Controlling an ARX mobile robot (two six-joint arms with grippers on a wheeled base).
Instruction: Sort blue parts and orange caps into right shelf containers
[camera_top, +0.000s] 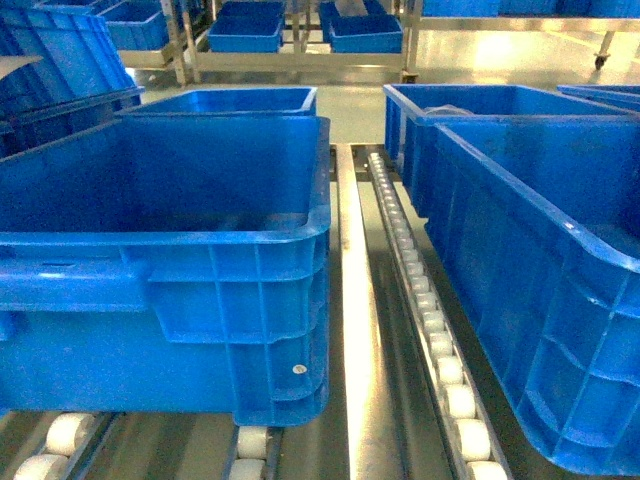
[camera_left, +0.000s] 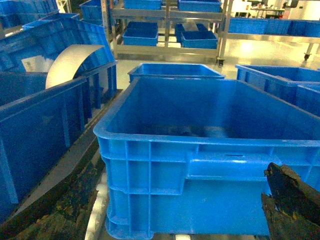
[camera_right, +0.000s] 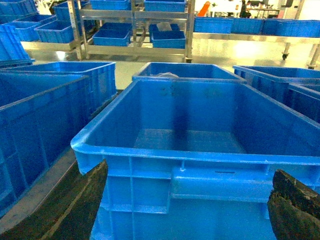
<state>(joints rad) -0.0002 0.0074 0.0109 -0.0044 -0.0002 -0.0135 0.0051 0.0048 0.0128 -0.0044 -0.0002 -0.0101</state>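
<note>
Right shelf containers: bright blue ribbed crates on a roller conveyor; in the head view one large crate (camera_top: 540, 290) fills the right side, with a second crate (camera_top: 480, 105) directly behind it.
Right crate seen from the right wrist: the crate (camera_right: 200, 165) sits straight ahead, rim level, handle recess facing the camera; the part of its floor that shows is bare blue plastic.
Crate behind it: holds something pale (camera_right: 162, 75) at its near edge, too small to identify.
Left crate: a matching crate (camera_top: 170, 290) stands on the left lane in the head view, another crate (camera_top: 230, 100) behind it; something dark and blurred lies on its floor (camera_left: 200, 131) in the left wrist view.
Conveyor: white rollers (camera_top: 430, 320) run between the two lanes beside a bare metal rail (camera_top: 355, 330).
Right fingers: two dark tips (camera_right: 80, 200) sit at the lower corners of the right wrist view, spread wide, nothing between them.
Left fingers: dark tips (camera_left: 287, 200) at the lower corners of the left wrist view, likewise spread apart and holding nothing.
Far left: tilted crates with a curved pale sheet (camera_left: 67, 62).
Background: metal racks (camera_right: 135, 30) carrying more blue bins on a glossy floor.
</note>
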